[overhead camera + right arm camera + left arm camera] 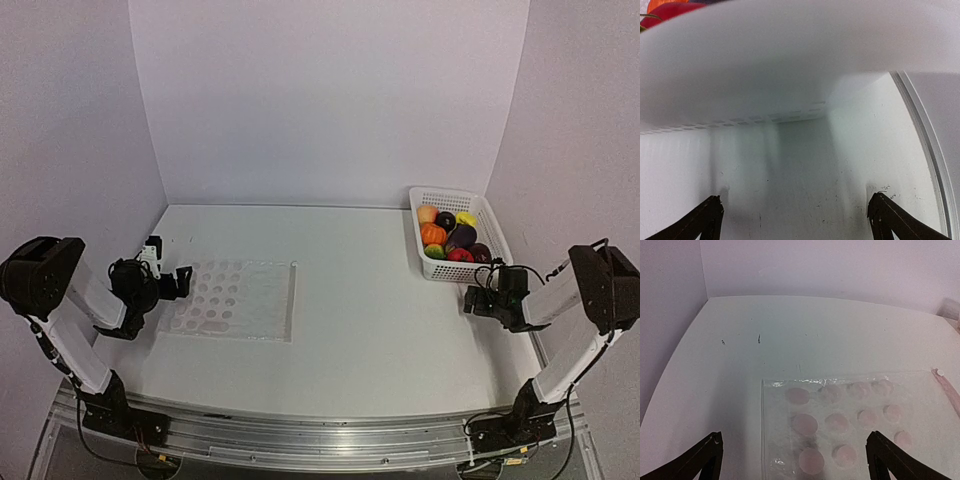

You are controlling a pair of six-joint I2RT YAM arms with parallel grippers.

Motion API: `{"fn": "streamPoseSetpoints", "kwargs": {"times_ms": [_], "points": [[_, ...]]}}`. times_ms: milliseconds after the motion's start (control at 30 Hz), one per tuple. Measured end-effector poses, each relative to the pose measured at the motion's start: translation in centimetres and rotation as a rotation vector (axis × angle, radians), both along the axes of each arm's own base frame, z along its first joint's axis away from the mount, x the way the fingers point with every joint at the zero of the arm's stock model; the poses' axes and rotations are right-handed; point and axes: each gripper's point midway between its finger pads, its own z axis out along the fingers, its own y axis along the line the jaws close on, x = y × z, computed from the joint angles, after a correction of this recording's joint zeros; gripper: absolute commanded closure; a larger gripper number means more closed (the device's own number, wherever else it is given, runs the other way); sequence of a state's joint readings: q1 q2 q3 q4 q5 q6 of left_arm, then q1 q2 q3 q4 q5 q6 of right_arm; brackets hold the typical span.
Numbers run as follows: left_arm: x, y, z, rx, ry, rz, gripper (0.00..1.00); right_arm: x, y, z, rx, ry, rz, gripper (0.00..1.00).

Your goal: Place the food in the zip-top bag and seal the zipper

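Note:
The clear zip-top bag point(236, 300) with white dots lies flat on the table at left; it also shows in the left wrist view point(855, 425). Its zipper strip point(292, 300) runs along its right edge and shows pinkish in the left wrist view point(946, 386). My left gripper point(178, 283) is open and empty at the bag's left edge. The toy food point(452, 238) sits in the white basket point(490, 222) at back right; red and orange pieces point(665, 9) peek over its rim in the right wrist view. My right gripper point(476, 300) is open and empty just in front of the basket point(790, 55).
White walls close the table on three sides. The table's right edge point(930, 150) runs close beside my right gripper. A metal rail point(320, 435) borders the near edge between the arm bases.

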State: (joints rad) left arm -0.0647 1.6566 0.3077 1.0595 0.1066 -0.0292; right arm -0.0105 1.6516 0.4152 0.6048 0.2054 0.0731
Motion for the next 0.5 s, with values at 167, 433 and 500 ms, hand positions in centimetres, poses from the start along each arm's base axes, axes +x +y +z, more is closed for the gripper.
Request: {"fn": "streamPoseSetpoints", "kwargs": {"times_ms": [167, 433, 500], "points": [[0.0, 0.0, 0.0, 0.0, 0.0, 0.0, 0.01, -0.1, 0.0, 0.5, 0.0, -0.013, 0.001, 0.0], [0.3, -1.3, 0.2, 0.01, 0.03, -0.083, 0.0, -2.5, 0.2, 7.5, 0.011, -0.191, 0.001, 0.0], [1.3, -2.3, 1.3, 0.01, 0.044, -0.127, 0.0, -3.3, 0.3, 8.6, 0.017, -0.21, 0.008, 0.01]]}}
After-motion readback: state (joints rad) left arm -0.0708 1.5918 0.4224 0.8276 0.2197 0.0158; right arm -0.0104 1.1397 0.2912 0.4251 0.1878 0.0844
